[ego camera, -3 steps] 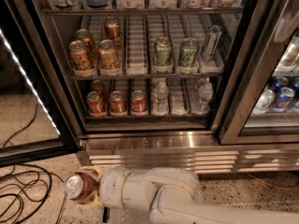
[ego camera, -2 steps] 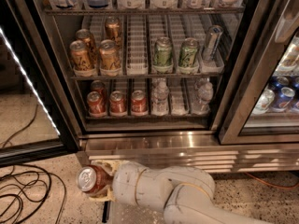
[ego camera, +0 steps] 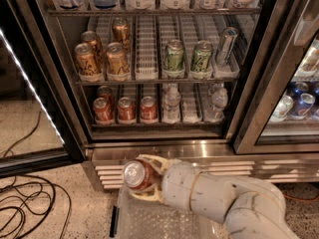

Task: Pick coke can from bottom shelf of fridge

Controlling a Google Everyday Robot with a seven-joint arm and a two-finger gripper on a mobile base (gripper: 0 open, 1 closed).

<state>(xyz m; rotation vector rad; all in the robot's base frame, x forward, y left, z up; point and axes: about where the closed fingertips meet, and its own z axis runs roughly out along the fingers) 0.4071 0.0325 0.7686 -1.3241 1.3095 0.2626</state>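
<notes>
My gripper (ego camera: 142, 178) is shut on a red coke can (ego camera: 135, 175) with a silver top. It holds the can in front of the fridge's louvred steel base (ego camera: 199, 158), below the bottom shelf (ego camera: 149, 124). My white arm (ego camera: 224, 203) reaches in from the lower right. Several more red cans (ego camera: 126, 109) stand at the left of the bottom shelf, with clear water bottles (ego camera: 172, 103) to their right. The fridge (ego camera: 70, 108) stands with its left door open.
Gold-brown cans (ego camera: 102, 59) and green cans (ego camera: 187, 58) stand on the rack above. A closed glass door (ego camera: 294, 98) at right shows blue cans behind it. Black cables (ego camera: 25, 203) lie on the speckled floor at left. A pale tray (ego camera: 149, 218) sits below the gripper.
The gripper with the coke can has moved right and up, from the lower left of the floor area to in front of the fridge's base grille.
</notes>
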